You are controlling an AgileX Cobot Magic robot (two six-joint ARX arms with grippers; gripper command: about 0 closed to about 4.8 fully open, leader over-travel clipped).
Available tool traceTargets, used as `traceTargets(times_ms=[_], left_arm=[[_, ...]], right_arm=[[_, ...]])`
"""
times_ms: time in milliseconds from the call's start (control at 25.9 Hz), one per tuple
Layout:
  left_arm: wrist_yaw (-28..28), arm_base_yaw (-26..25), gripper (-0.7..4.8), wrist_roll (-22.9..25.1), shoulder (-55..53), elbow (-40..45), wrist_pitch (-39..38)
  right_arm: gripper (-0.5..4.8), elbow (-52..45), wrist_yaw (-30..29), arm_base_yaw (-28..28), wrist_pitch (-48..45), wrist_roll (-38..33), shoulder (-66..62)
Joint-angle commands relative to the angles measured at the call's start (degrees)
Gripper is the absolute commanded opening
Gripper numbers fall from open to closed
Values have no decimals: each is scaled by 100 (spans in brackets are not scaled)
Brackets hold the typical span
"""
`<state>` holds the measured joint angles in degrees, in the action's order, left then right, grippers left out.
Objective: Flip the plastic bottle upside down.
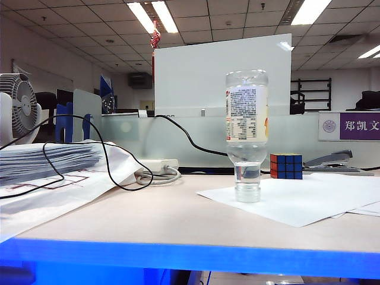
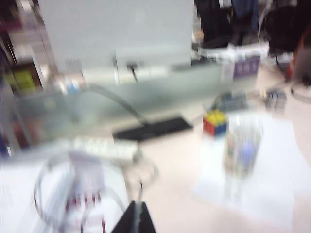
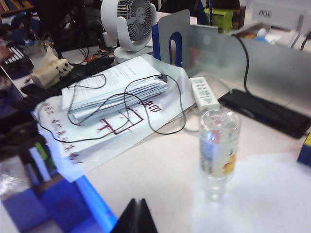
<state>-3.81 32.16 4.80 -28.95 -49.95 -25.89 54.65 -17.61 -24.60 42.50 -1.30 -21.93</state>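
The plastic bottle [image 1: 246, 133] stands upside down on its cap on a white sheet of paper [image 1: 297, 202], with a little water in its neck and its label's fine print facing the exterior camera. No arm shows in the exterior view. The left wrist view is blurred; the bottle [image 2: 241, 148] appears apart from my left gripper [image 2: 135, 205], whose black fingers are pressed together with nothing between them. My right gripper [image 3: 137, 201] is shut and empty too, well clear of the bottle [image 3: 218, 148].
A Rubik's cube [image 1: 286, 166] and a stapler [image 1: 335, 161] sit behind the bottle. A paper stack [image 1: 47, 160] with a looping black cable [image 1: 119, 172], a white power strip [image 1: 157, 169] and a fan [image 1: 18, 107] lie to the left. The table's front edge is blue [image 1: 178, 255].
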Motion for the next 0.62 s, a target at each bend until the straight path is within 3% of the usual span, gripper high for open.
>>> traceTargets(times_ms=[39, 116, 308, 424, 617], left_arm=[[20, -2, -5, -595, 496, 533, -356], [11, -2, -5, -957, 868, 927, -295], [-168, -2, -5, -977, 1781, 1899, 55], [-564, -4, -5, -979, 2273, 2365, 72], [-673, -4, -5, -1088, 2868, 3014, 400]], right_arm=[[-6, -413, 223, 0, -509, 330, 164], [-6, -791, 385, 0, -960, 317, 337], [-6, -2096, 894, -2, -2715, 260, 911], [-6, -2909, 911, 0, -3906, 260, 1086], [-6, -4004, 931, 0, -5193, 59, 1014]])
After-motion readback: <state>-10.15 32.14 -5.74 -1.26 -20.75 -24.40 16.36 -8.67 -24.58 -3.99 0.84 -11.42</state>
